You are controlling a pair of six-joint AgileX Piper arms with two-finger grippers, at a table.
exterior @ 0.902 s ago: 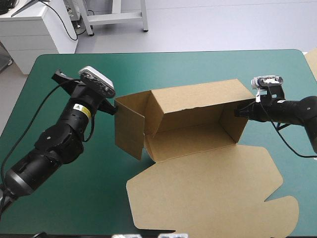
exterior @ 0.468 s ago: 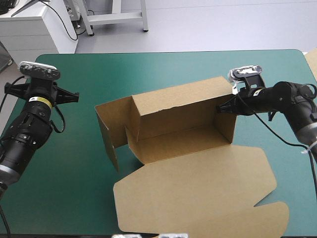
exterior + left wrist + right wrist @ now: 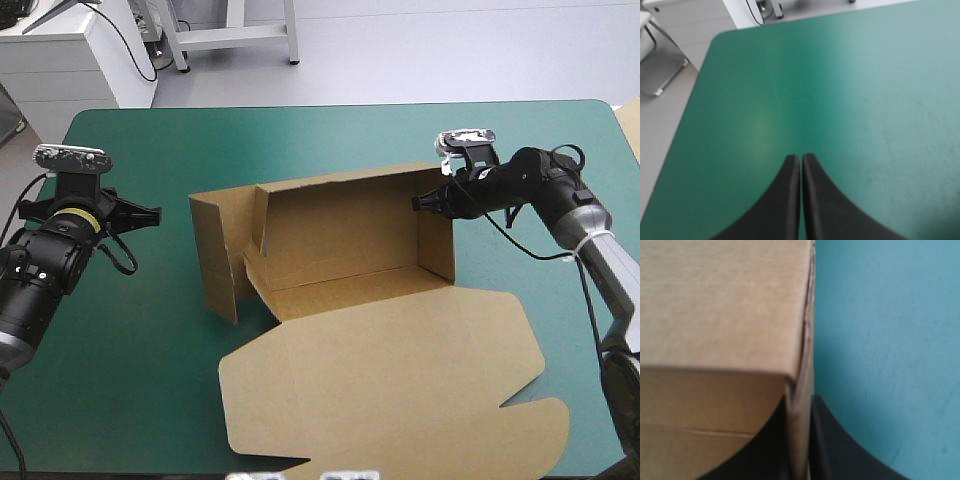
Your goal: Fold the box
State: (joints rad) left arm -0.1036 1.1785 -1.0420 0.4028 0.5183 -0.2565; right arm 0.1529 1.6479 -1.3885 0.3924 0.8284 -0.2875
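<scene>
Two grippers, only one busy: the right gripper (image 3: 420,203) has its black fingers (image 3: 832,450) pinched almost closed on the brown box (image 3: 340,215), gripping the right end wall at its far corner. The box sits mid-way across the teal-green worktop (image 3: 150,350), walls up, lid (image 3: 390,390) flat toward the near edge. The left gripper (image 3: 801,158) hangs well left of the box, fingers pressed together on nothing.
</scene>
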